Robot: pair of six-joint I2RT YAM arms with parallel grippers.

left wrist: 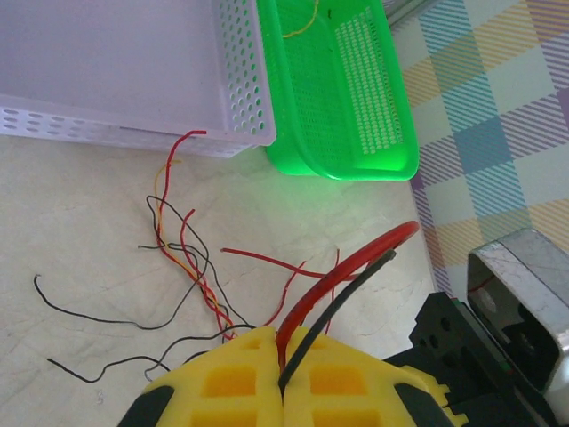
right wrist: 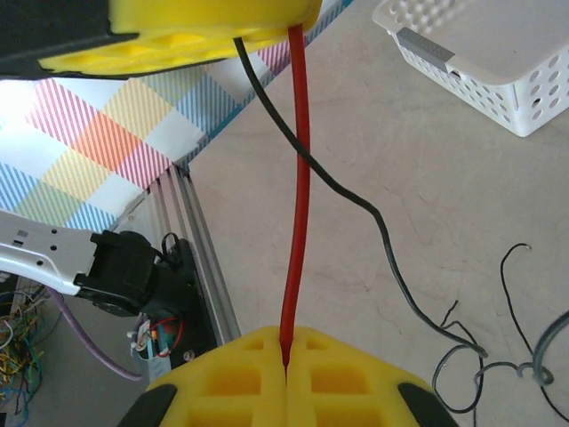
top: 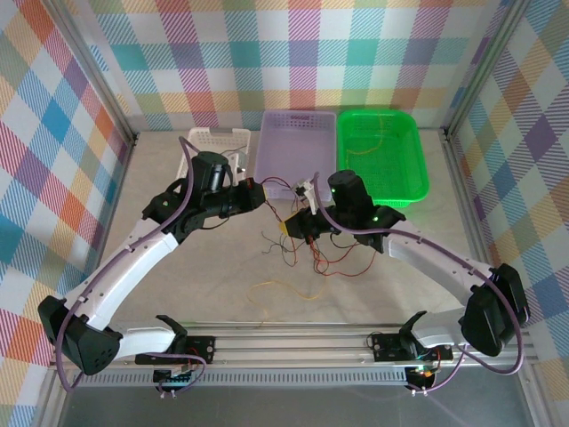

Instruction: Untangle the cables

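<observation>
Left wrist view is showing the left pincer (left wrist: pixel 283 360) pressing together on a red wire (right wrist: pixel 298 222) and a black wire (right wrist: pixel 342 192), both thin and glossy. Across from it, the right pincer (right wrist: pixel 286 351) is clamping that red wire, which is running taut between them. I'd say they should be drawing apart slowly, so the limp tangle of cables (top: pixel 307 253) lying on the matte worktop (top: pixel 178 294) slips free rather than knotting.

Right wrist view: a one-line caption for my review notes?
Right gripper shut on a taut red cable running to the left gripper, black cable alongside.
</observation>
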